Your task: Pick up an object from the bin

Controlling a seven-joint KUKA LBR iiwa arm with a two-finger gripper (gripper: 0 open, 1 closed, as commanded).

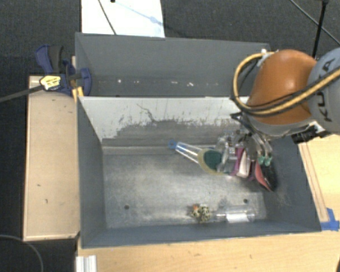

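Note:
My gripper (pixel 242 147) hangs under the orange wrist cover at the right side of the bin, low over a small cluster of things. Just left of it lies a tool with a clear blue-tipped handle and a round teal head (pixel 199 155), the head end against the gripper. A pink and white oblong thing (pixel 242 165) lies right beneath the gripper. A dark red and black thing (pixel 266 178) leans on the bin's right wall beside it, and a small green piece (pixel 266 161) shows above that.
Near the front wall lie a clear plastic tube (pixel 238 215) and a small speckled clump (pixel 201 212). The arm and its looped cables cover the back right corner. The bin's left half shows bare scuffed floor.

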